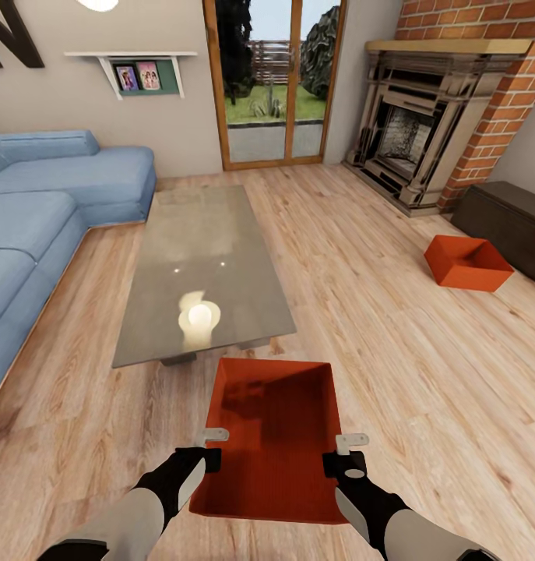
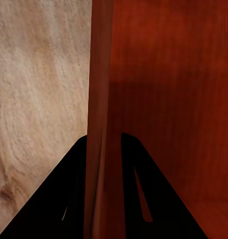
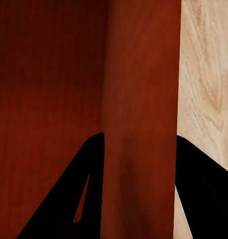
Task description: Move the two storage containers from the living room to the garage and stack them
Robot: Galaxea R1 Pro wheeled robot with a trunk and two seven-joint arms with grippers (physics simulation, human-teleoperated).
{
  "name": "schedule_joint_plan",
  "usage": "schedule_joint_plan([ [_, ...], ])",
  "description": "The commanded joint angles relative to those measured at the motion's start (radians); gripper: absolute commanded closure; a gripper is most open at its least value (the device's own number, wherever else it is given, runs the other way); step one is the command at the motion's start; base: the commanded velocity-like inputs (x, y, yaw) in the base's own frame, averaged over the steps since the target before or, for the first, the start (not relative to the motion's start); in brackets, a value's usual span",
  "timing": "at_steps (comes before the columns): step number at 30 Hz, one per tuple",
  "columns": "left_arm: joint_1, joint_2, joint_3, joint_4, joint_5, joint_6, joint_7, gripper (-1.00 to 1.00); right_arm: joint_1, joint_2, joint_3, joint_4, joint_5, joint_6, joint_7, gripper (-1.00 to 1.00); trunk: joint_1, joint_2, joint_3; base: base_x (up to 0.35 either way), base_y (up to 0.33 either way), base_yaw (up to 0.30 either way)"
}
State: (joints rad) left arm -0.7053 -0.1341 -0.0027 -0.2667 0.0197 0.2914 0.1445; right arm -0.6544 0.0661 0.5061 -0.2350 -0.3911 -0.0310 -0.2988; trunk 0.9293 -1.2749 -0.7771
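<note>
One orange-red storage container [image 1: 275, 436] lies straight in front of me over the light wood planks of the living room, just short of the coffee table. My left gripper [image 1: 207, 458] is shut on its left wall and my right gripper [image 1: 343, 461] is shut on its right wall. In the left wrist view the dark fingers [image 2: 64, 199] straddle the thin wall, with the container [image 2: 164, 99] floor beyond. The right wrist view shows its fingers [image 3: 74, 199] pinching the opposite wall of the container [image 3: 49, 99]. The second storage container [image 1: 467, 262] sits on the planks at the right, beside the bench.
The glass coffee table [image 1: 205, 265] stands just ahead of the held container. A blue sofa [image 1: 49, 210] runs along the left. A dark brown bench [image 1: 508, 222] and the brick fireplace [image 1: 415, 125] are at the right. A glass door [image 1: 275, 78] is in the back wall.
</note>
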Motion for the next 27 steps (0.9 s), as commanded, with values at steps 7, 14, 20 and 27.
schedule_joint_plan([
  [7,0.0,0.001,-0.011,-0.003,-0.015,0.008,0.011,1.0,-0.001,0.0,0.019,0.013,-0.017,-0.006,-0.008,1.0,-0.027,0.049,0.021,0.0,0.0,0.105],
  [14,0.0,0.001,-0.011,-0.004,-0.015,0.008,0.011,1.0,-0.001,-0.001,0.018,0.013,-0.017,-0.006,-0.008,1.0,-0.054,0.098,0.043,0.0,0.0,0.027],
  [20,0.0,0.001,-0.011,-0.009,-0.015,0.007,0.011,1.0,-0.001,-0.002,0.018,0.013,-0.017,-0.005,-0.008,1.0,-0.061,0.112,0.05,0.0,0.0,0.001],
  [27,0.0,0.001,-0.011,-0.012,-0.015,0.006,0.012,1.0,-0.001,-0.002,0.018,0.013,-0.017,-0.005,-0.008,1.0,-0.061,0.112,0.05,0.0,0.0,0.0],
])
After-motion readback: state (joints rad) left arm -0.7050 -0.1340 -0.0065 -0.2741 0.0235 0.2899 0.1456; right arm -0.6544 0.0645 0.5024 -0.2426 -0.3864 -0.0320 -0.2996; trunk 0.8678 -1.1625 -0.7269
